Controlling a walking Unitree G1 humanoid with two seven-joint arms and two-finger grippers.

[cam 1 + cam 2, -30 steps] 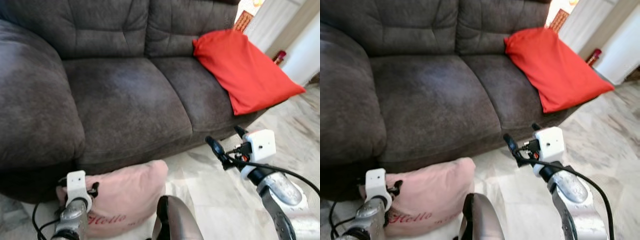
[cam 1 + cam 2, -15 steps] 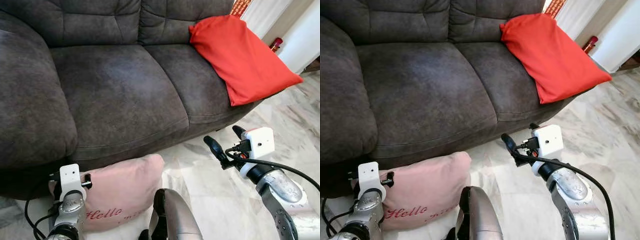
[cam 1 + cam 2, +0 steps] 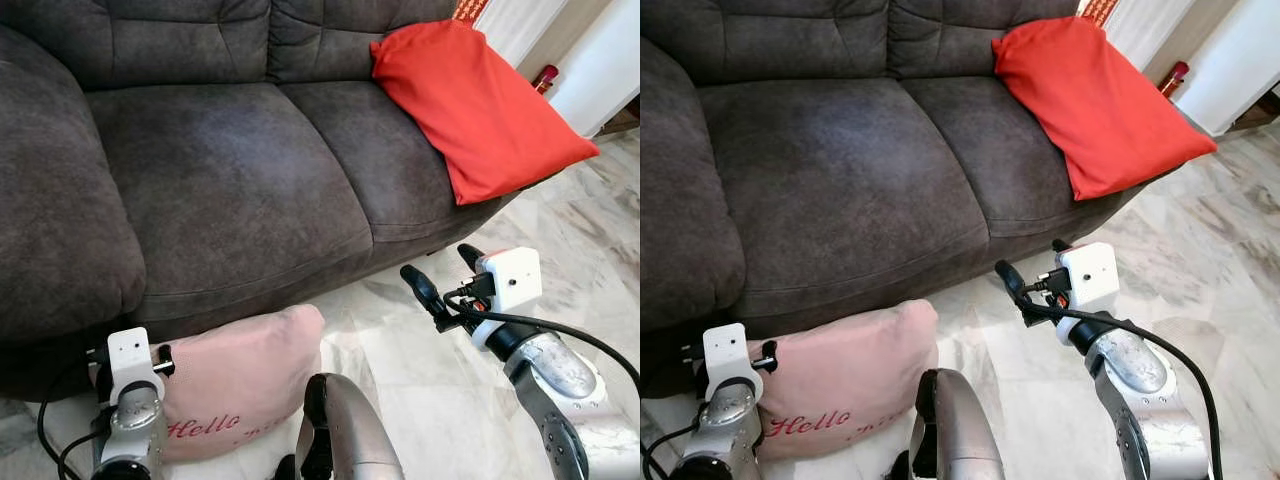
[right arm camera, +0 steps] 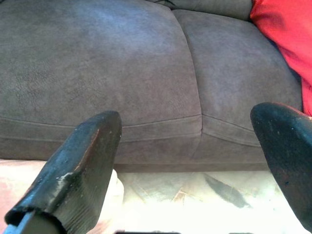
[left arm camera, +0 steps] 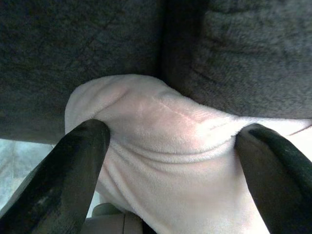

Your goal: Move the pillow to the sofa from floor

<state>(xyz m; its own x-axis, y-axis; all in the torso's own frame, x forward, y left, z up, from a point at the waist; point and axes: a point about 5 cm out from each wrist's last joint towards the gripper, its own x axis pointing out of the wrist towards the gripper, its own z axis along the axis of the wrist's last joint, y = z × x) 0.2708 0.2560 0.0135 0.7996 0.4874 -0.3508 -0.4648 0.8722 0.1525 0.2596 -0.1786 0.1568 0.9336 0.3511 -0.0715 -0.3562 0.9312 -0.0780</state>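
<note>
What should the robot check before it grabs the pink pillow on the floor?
1. Pink pillow on the floor against the sofa front: ok.
2. Left gripper fingers open, one on each side of the pillow's corner: ok.
3. Fingers already squeezing the pillow: not ok, not yet closed.
4. Right gripper open and holding nothing, above the floor beside the pillow: ok.
5. Sofa seat has bare room; the red pillow lies only at its right end: ok.
6. Pillow's underside free of snags: cannot tell.

Head eyes overlook sofa (image 3: pixel 230 170); wrists seemingly closer
</note>
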